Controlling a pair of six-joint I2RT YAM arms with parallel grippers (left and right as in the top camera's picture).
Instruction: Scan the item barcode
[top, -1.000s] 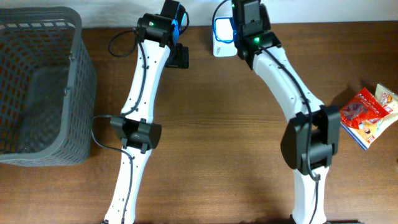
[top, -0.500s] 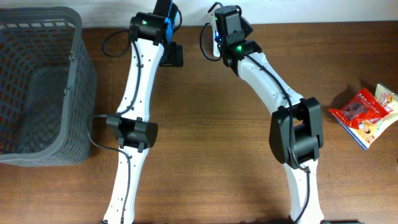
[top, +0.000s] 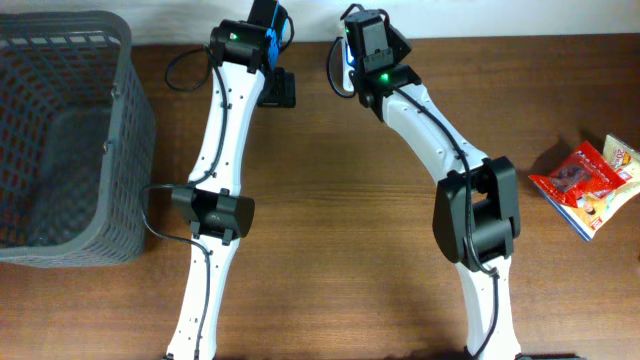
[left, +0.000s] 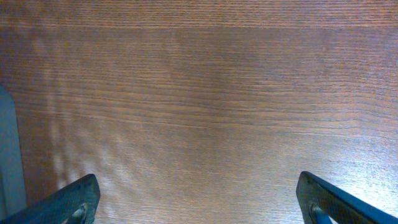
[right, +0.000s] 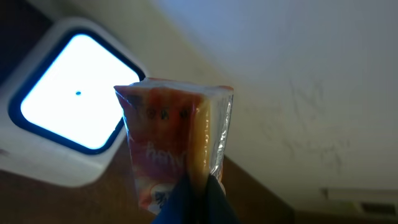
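My right gripper (right: 199, 186) is shut on the item, an orange and red foil packet (right: 168, 137), and holds it upright, pinched at its lower edge. Just left of the packet is the white scanner (right: 56, 155), its window glowing bright. In the overhead view the right wrist covers most of the scanner (top: 346, 60) at the table's far edge; only its white left edge and a blue glow show. My left gripper (left: 199, 202) is open over bare wood, with its fingers (left: 71, 202) at the bottom corners and nothing between them. Seen from overhead, the left gripper (top: 278, 90) is a little left of the scanner.
A grey mesh basket (top: 120, 130) stands at the far left of the wooden table (top: 330, 210). Red and orange snack packets (top: 590, 185) lie at the right edge. A pale wall runs behind the table's far edge.
Over the last second my right arm swung left with the packet and now covers the scanner from above. The left arm shifted slightly left. It has held still for the last half second, but the right arm is still moving.
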